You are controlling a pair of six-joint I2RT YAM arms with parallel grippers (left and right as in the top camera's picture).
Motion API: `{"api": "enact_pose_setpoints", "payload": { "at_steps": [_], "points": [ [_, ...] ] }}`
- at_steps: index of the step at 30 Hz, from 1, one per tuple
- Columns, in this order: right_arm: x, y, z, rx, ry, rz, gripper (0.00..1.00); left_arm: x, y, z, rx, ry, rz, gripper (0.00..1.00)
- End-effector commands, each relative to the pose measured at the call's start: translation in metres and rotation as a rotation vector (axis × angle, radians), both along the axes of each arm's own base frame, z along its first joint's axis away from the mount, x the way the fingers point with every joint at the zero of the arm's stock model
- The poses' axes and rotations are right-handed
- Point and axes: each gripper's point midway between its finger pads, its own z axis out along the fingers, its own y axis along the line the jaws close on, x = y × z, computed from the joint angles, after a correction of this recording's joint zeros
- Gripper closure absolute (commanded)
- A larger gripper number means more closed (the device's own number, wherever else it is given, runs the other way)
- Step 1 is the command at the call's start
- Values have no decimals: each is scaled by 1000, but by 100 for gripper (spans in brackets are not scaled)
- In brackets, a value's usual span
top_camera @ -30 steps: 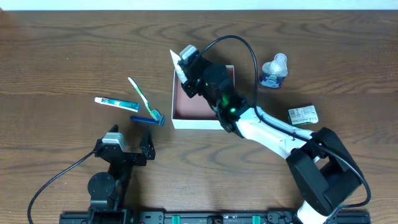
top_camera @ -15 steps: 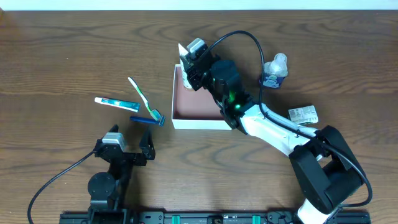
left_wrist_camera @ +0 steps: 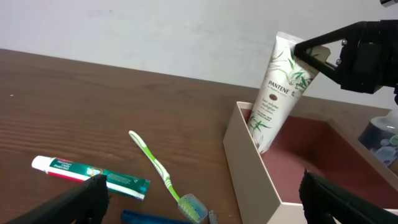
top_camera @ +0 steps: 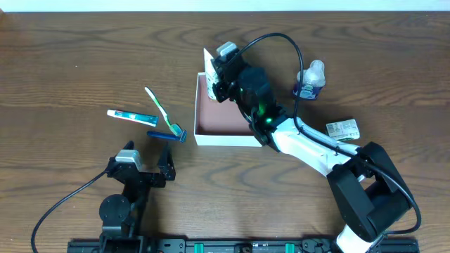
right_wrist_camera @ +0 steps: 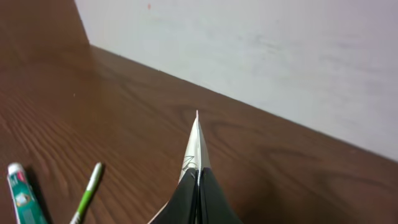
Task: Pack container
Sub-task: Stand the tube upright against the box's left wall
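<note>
The container (top_camera: 223, 139) is a square, shallow, open-topped box with thin white walls and a reddish-brown floor, lying flat on the table (top_camera: 70, 56). It sits directly beneath the right gripper (top_camera: 214, 70), and a white tube (left_wrist_camera: 280, 93) stands in its far left corner.

The overhead camera looks straight down from well above, taking in the whole wooden table (top_camera: 70, 56). The left wrist camera sits low near the table's front, facing the far white wall (left_wrist_camera: 124, 31) across the toothbrush (left_wrist_camera: 152, 163) and the container (left_wrist_camera: 245, 149). The right wrist camera, raised, sights closely along the Pantene tube (right_wrist_camera: 197, 146) toward that wall. Both wrist views share the toothbrush and the toothpaste (right_wrist_camera: 22, 199).
</note>
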Motion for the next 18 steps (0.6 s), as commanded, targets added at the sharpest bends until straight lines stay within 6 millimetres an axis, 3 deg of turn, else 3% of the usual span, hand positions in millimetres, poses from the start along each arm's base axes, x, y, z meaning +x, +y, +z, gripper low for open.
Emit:
{"api": "enact_pose_setpoints", "payload": {
  "at_steps": [1, 18],
  "points": [
    [6, -13, 2, 71, 50, -97, 99, -1, 0, -16, -1, 51, -1, 2],
    [-2, -11, -5, 175, 132, -236, 99, -1, 0, -16, -1, 51, -2, 2]
  ]
}}
